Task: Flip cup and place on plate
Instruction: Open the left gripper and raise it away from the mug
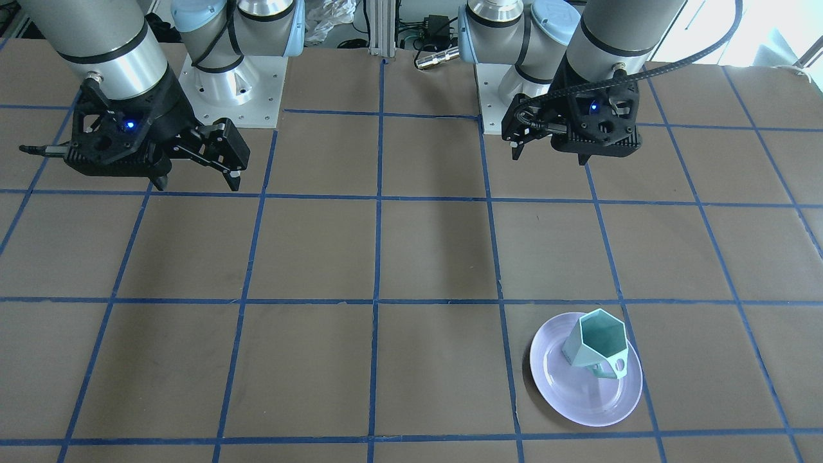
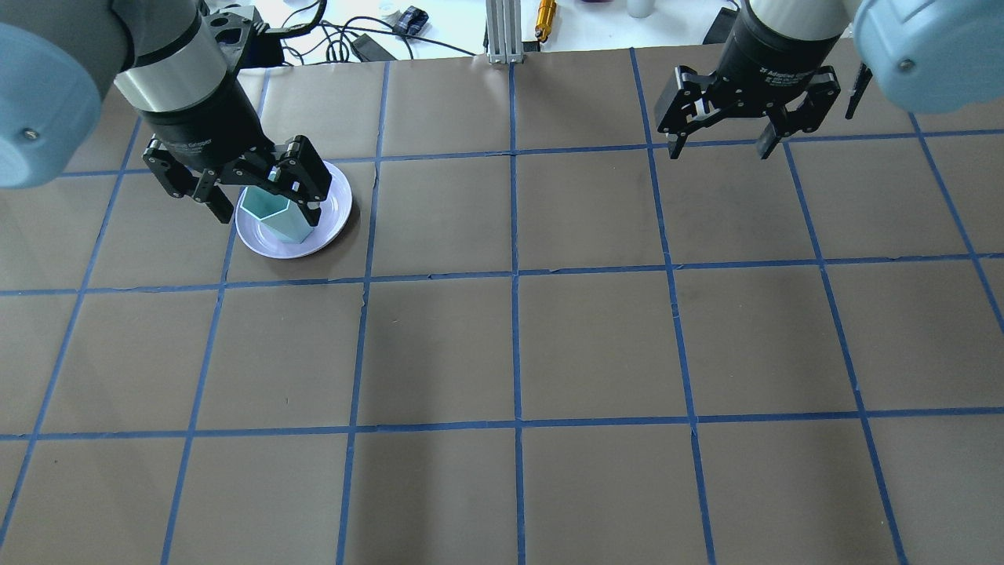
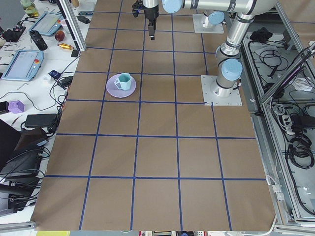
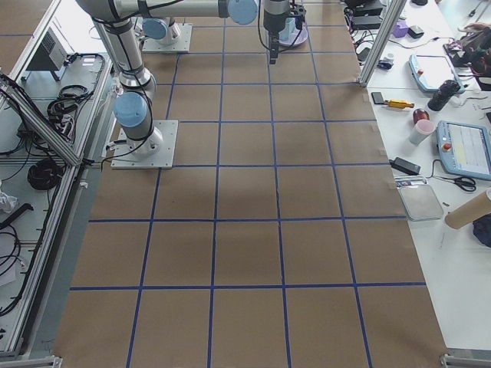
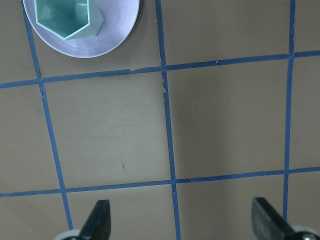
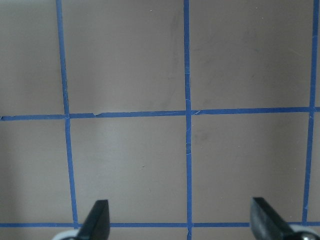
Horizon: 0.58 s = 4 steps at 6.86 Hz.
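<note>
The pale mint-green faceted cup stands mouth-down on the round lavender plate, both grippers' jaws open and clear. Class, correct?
No: the pale mint-green faceted cup stands mouth-up on the round lavender plate; the exterior front-facing view looks into its hexagonal rim. The left gripper and right gripper have jaws open and clear.

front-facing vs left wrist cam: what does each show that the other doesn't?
Front-facing only: the right gripper, open and far from the cup; the cup's handle; the whole plate. Left wrist only: a look down between the left gripper fingertips, spread wide over the table. Both: the cup standing mouth up on the plate, with nothing gripping it.
</note>
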Motion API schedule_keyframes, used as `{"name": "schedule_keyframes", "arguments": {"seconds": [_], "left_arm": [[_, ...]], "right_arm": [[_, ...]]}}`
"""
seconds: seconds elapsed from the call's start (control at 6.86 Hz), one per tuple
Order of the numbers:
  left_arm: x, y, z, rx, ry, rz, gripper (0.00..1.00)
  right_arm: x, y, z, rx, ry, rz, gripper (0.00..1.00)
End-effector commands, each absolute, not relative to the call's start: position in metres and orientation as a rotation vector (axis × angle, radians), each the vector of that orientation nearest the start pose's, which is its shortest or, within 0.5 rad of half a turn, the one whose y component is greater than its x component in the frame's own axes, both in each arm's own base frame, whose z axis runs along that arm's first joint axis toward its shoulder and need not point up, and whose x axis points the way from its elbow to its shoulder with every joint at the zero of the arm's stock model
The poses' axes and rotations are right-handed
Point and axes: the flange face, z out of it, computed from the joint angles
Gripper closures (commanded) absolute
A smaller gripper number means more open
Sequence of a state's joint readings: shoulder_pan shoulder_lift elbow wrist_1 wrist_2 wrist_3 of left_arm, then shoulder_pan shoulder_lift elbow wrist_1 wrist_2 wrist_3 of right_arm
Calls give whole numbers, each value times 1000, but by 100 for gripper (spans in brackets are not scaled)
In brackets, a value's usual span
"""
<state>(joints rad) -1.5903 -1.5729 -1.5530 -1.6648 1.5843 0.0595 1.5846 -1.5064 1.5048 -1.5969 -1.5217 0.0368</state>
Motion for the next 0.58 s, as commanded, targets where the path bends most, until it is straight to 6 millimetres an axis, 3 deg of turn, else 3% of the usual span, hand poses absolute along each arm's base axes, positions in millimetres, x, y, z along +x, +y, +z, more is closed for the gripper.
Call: {"name": "schedule_keyframes", "arguments": {"seconds": [0.0, 0.44], "left_arm": [[-141, -491, 493, 113, 3130, 13, 0], [-140, -490, 490, 120, 3127, 3, 0]], "right_arm": [[145, -520, 491, 35, 3091, -41, 0], [145, -520, 491, 35, 3091, -41, 0]]}}
